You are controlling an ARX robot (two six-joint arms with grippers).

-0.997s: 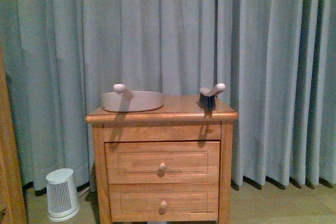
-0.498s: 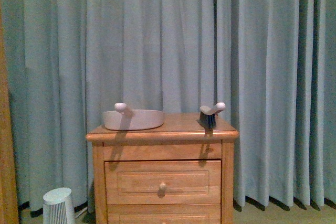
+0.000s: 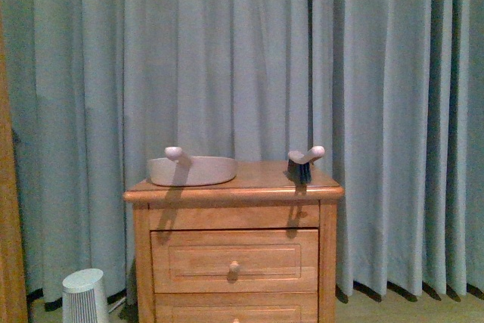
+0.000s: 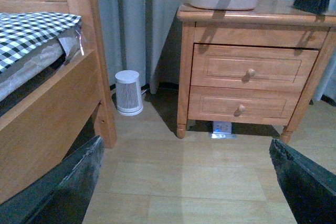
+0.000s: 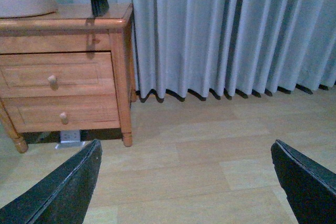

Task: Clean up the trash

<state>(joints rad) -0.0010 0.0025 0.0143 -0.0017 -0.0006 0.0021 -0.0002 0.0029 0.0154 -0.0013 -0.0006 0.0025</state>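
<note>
Left hand: my left hand (image 4: 185, 148) is spread wide and holds nothing. Both dark fingers (image 4: 63, 187) hang low over the bare floor (image 4: 173, 203).
Right hand: my right hand (image 5: 185, 145) is spread just as wide and is also empty, low over the floorboards.
Trash: I cannot see the trash in any view. It is not between my fingers, not on the floor ahead of either hand, and not on the nightstand top.
Ahead of my hands: the nightstand (image 3: 234, 187) stands beyond both sets of fingertips, well apart from them. A dustpan (image 3: 193, 169) rests on the part of its top nearer my left hand, and a brush (image 3: 302, 164) on the part nearer my right.
Outer side of my left hand: the bed (image 4: 47, 98) with its checked cover (image 4: 31, 27) is there. A small white ribbed appliance (image 4: 128, 92) stands on the floor between the bed and the nightstand.
Beyond my right hand: only the curtain (image 5: 220, 30) and open floor.
Step in hand, as I judge it: searching, since there is nothing here to grip yet.
Doing it well: I should keep both hands spread and low and turn the wrist cameras slowly. The bed surface and the floor beside the bed frame are barely shown, so I look there first.
Caution: a pale strip lies under the nightstand (image 4: 221, 128). I think it is a socket strip, not paper, and I should leave it alone.
</note>
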